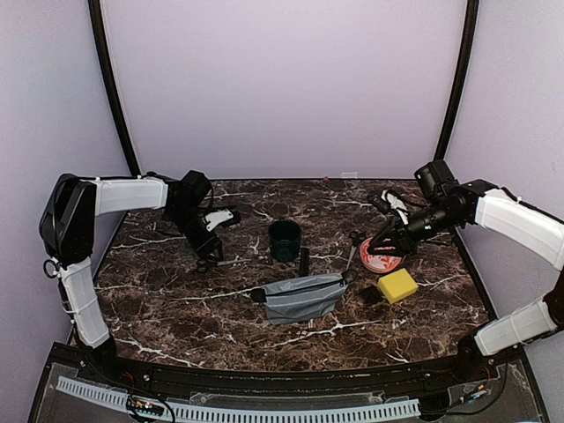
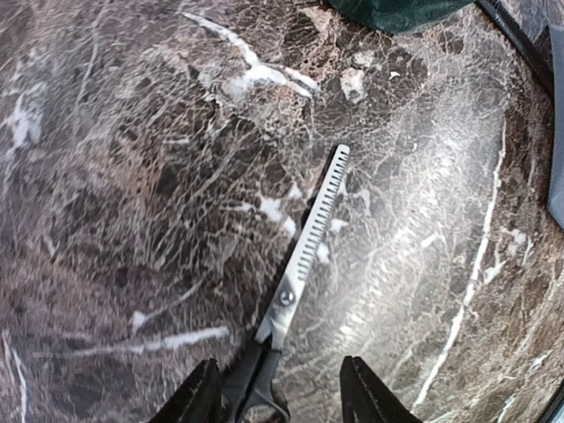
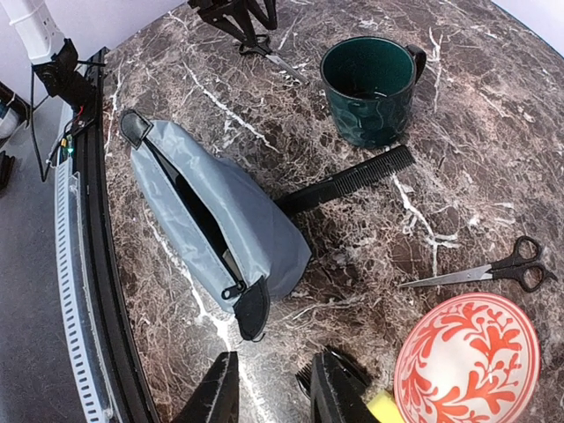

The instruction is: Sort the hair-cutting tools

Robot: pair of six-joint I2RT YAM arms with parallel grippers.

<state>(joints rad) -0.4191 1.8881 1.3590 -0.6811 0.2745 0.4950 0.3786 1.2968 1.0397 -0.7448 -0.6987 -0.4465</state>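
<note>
Toothed thinning scissors (image 2: 310, 240) lie on the marble, their dark handle between my left gripper's (image 2: 278, 398) open fingers, which stand low over it; in the top view this gripper (image 1: 208, 258) is left of the cup. A second pair of scissors (image 3: 483, 272) lies beside the red-and-white plate (image 3: 467, 361). The black comb (image 3: 351, 181) lies between the cup and the pouch, one end under the pouch. The clipper (image 3: 337, 373) is partly hidden behind my right gripper's (image 3: 273, 395) finger. The right gripper is open, empty and hovers high over the plate (image 1: 381, 256).
A dark green cup (image 1: 285, 240) stands mid-table. A grey zip pouch (image 1: 304, 297) lies open in front of it. A yellow sponge (image 1: 397, 285) sits next to the clipper (image 1: 370, 295). A black rail runs along the table's near edge (image 3: 84, 264).
</note>
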